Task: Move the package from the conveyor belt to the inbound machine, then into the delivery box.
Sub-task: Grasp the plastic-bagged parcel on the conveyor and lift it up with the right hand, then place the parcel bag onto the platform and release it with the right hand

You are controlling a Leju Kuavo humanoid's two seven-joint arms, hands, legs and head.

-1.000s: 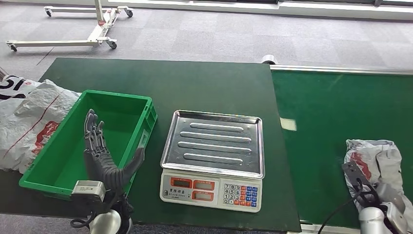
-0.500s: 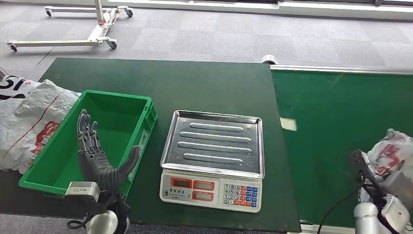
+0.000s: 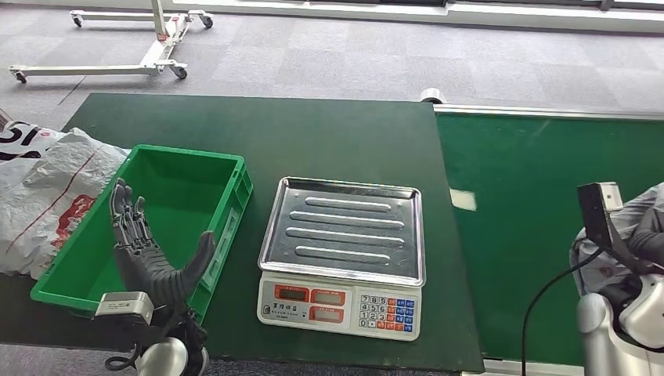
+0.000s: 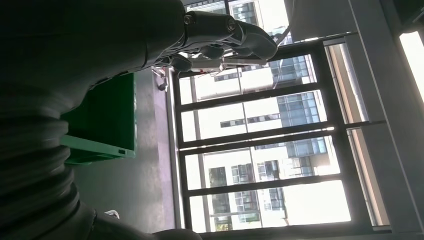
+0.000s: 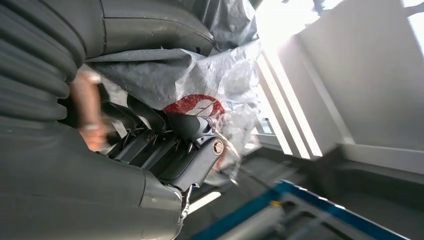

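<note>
Now the right robot hand (image 5: 165, 135) has lifted the package (image 5: 200, 75) higher.

1. the package (image 5: 200, 80) is a crumpled grey plastic mailer bag with a red printed mark; it is gripped in the right hand (image 5: 170, 145) and lifted above the conveyor belt (image 3: 540, 204).
2. the conveyor belt is a flat dark green surface on the right side of the table.
3. the inbound machine (image 3: 344, 243) is an electronic scale with a bare ribbed steel tray and a keypad front.
4. the delivery box (image 3: 168, 176) is an open green plastic crate just left of the scale.
</note>
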